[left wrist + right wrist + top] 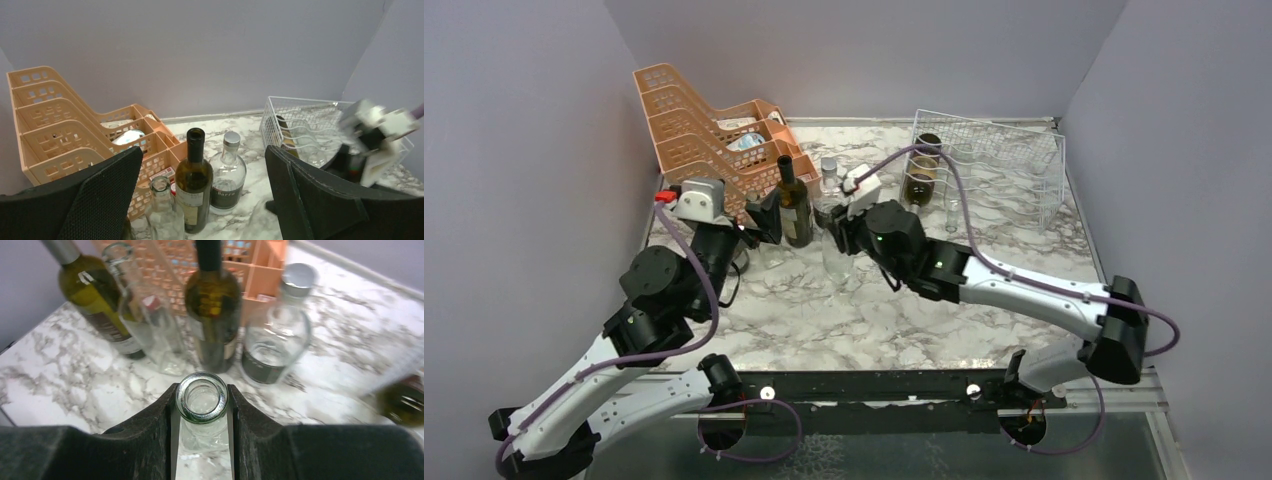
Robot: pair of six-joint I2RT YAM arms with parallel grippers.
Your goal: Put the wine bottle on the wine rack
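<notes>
Grasp step: right hand (pixel 202 412) closed on bottle (pixel 202 396) neck, bottle seemingly upright; next, lift, tilt, lay into rack (pixel 1009 160).

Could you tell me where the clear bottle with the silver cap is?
In the left wrist view the capped clear bottle stands upright on the table, right of the dark wine bottle, between the orange trays and the wine rack.

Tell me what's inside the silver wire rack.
One dark and one clear glass bottle lie in left cradles of the silver wire rack; a purple cable covers part.
</notes>
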